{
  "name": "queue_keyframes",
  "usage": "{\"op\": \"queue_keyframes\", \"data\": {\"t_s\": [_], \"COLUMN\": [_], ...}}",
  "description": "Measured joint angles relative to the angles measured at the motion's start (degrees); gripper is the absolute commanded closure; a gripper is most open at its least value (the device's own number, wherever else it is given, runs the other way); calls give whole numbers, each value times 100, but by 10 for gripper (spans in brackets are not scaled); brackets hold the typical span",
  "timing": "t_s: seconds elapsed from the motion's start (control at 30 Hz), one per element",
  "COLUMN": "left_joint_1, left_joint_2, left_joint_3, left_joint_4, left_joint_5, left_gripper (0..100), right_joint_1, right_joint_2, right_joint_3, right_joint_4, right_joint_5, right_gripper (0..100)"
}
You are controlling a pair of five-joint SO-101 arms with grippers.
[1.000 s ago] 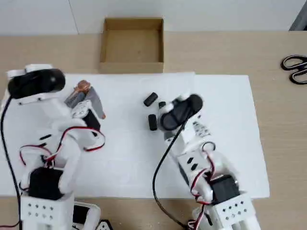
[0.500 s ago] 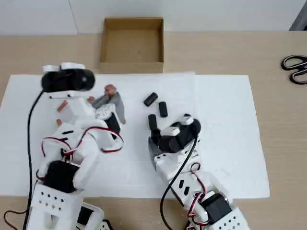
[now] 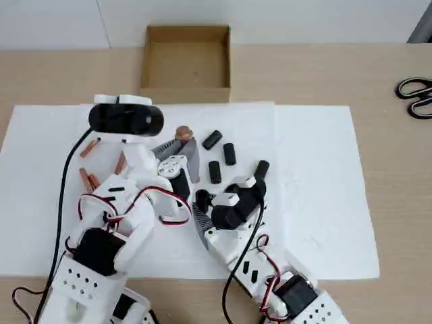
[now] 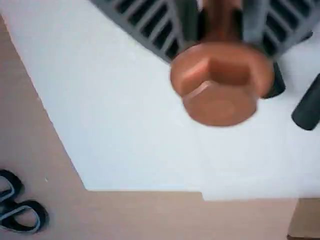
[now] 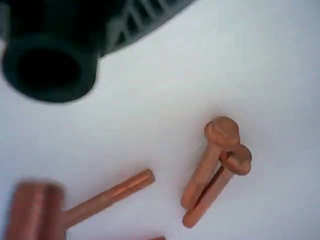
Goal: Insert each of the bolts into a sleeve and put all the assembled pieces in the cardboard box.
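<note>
**Copper bolt and black sleeve both held over the sheet**

Copper shows between the closed fingers of the left gripper (image 3: 181,140): it grips one bolt (image 4: 221,82) by the shank, with the hexagonal head sticking out past the fingertips. This bolt sits near the middle of the white sheet (image 3: 317,175), towards its far edge. The right gripper (image 3: 202,208) is clamped on a black sleeve (image 5: 50,67) nearer the sheet's front edge, with the sleeve's open bore facing the wrist camera.

Four loose sleeves (image 3: 214,171) lie just right of the held bolt, and the gap between the two gripper tips is clear. Loose bolts (image 3: 88,179) lie near the sheet's left edge, two of them touching.

The cardboard box (image 3: 185,94) stands open just beyond the sheet's far edge, and a strip of sheet separates it from the held bolt. Scissors (image 3: 415,96) lie at the worktop's (image 3: 317,74) right edge, well apart from everything else.
</note>
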Motion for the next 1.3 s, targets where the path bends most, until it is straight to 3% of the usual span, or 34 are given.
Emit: {"op": "queue_keyframes", "data": {"t_s": [0.23, 0.7, 0.97, 1.3], "left_joint_1": [35, 35, 44, 79], "left_joint_2": [0, 0, -9, -9], "left_joint_3": [26, 26, 422, 475], "left_joint_4": [88, 360, -88, -88], "left_joint_5": [0, 0, 0, 0], "left_gripper": [994, 994, 994, 994], "right_joint_1": [0, 0, -9, -18], "right_joint_2": [0, 0, 9, 0], "right_joint_3": [0, 0, 18, 18], "right_joint_4": [0, 0, -185, -246], "right_joint_5": [501, 501, 501, 431], "right_gripper": [995, 995, 995, 995]}}
